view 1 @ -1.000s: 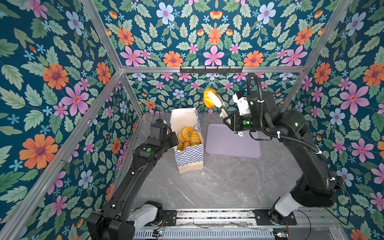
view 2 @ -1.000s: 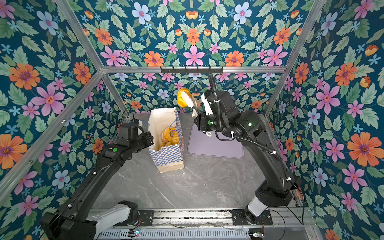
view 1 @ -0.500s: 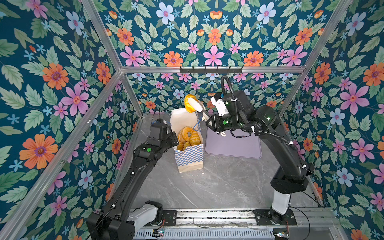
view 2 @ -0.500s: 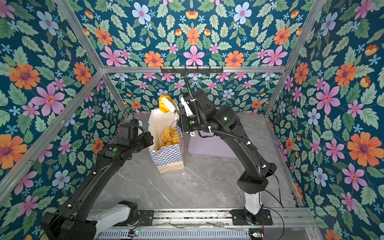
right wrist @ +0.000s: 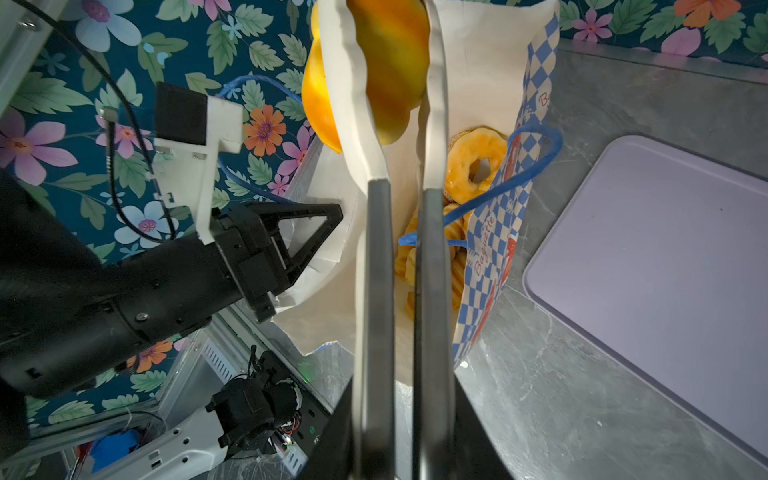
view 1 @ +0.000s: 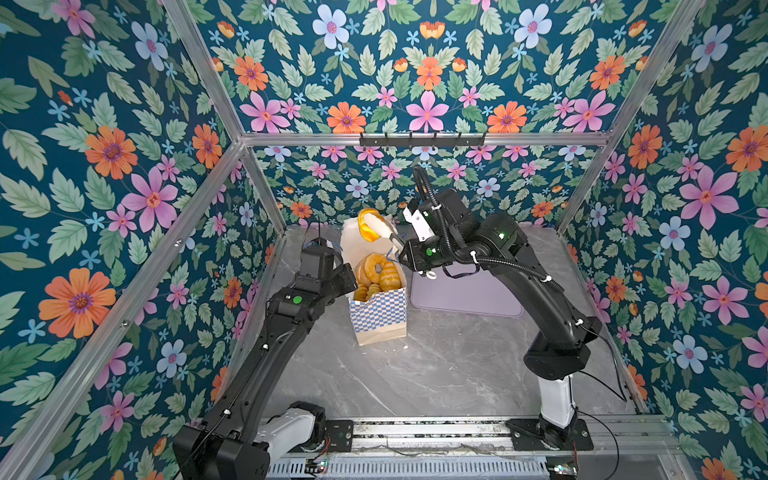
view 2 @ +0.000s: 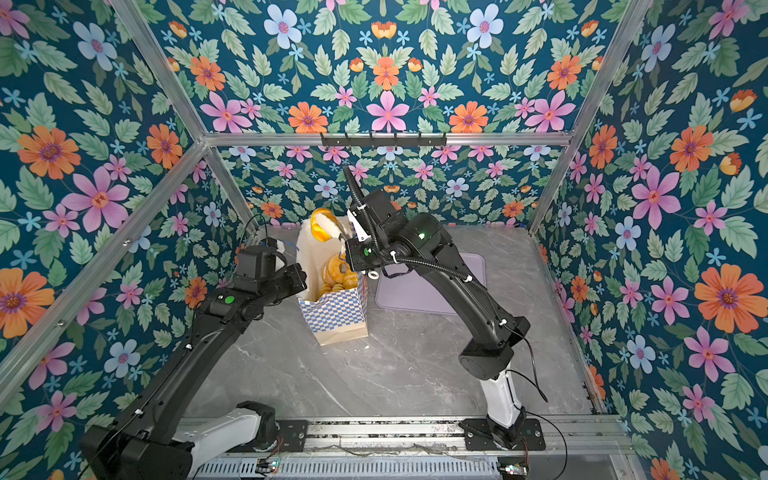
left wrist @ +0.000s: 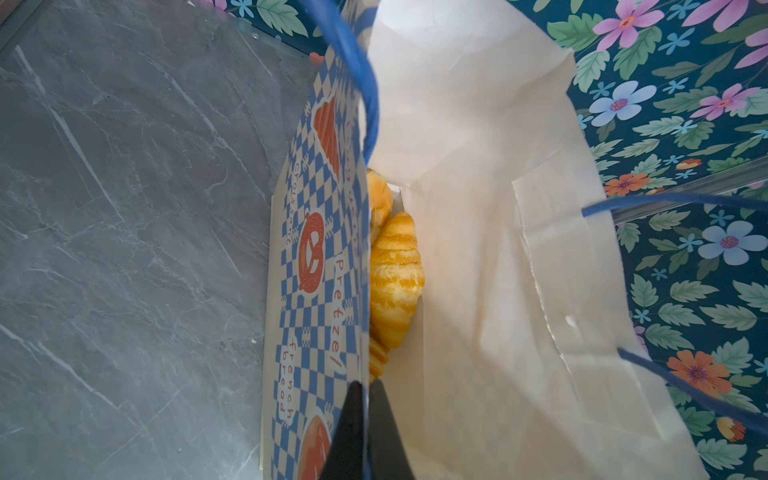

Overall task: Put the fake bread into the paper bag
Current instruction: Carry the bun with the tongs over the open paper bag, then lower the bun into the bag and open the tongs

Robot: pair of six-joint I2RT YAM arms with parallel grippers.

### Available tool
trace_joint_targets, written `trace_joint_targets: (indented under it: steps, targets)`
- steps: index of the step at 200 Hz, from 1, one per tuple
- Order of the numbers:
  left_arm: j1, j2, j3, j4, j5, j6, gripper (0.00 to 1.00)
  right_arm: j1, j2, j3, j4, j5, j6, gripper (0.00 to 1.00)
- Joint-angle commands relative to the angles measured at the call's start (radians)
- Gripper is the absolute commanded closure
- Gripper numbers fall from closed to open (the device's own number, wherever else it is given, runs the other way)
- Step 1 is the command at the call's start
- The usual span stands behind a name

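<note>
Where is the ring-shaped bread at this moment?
In both top views, the ring-shaped bread lies uppermost inside the paper bag, left of the lilac tray.

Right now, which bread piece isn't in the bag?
The bun clamped in the right pincer, up at the paper bag mouth; the ring, croissant and ridged pieces already lie inside.

Teal wallpaper (view 1: 124,124) all round, blooming with pink, orange and pale-blue flowers among green leaves. Down on the grey, white-veined marble tabletop (view 1: 415,374), the tall cream paper bag (view 1: 378,316) flashes its blue-and-white checkered band, a red-orange pretzel print (left wrist: 311,251) and blue cord handles (left wrist: 370,112). Inside it: a glossy golden-brown ring pastry (view 1: 374,266) and a golden croissant with pale stripes (left wrist: 395,274). Above the bag, a glossy golden-yellow toy bun (view 1: 365,228). To the right, a flat plain lilac tray (view 1: 465,291). The robot arms (view 1: 540,299) are black.
</note>
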Motion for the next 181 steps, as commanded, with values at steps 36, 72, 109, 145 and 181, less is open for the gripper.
trace_joint_targets:
  steps: [36,72,109,145,181]
  targets:
    - [0.000,-0.010,-0.001,-0.026,-0.012,0.011,0.95,0.001,0.046,-0.006,-0.034,0.011,-0.024,0.71]
    - [0.001,-0.011,-0.002,-0.026,-0.012,0.012,0.95,0.000,0.057,-0.035,-0.040,0.021,-0.025,0.71]
    - [0.000,-0.010,-0.002,-0.026,-0.011,0.012,0.95,0.001,0.064,-0.072,-0.042,0.029,-0.025,0.69]
    - [0.000,-0.010,0.002,-0.030,-0.014,0.011,0.95,0.001,0.060,-0.075,-0.041,0.031,-0.025,0.65]
    - [0.001,-0.010,0.006,-0.035,-0.018,0.011,0.95,0.001,0.056,-0.061,-0.044,0.027,-0.025,0.61]
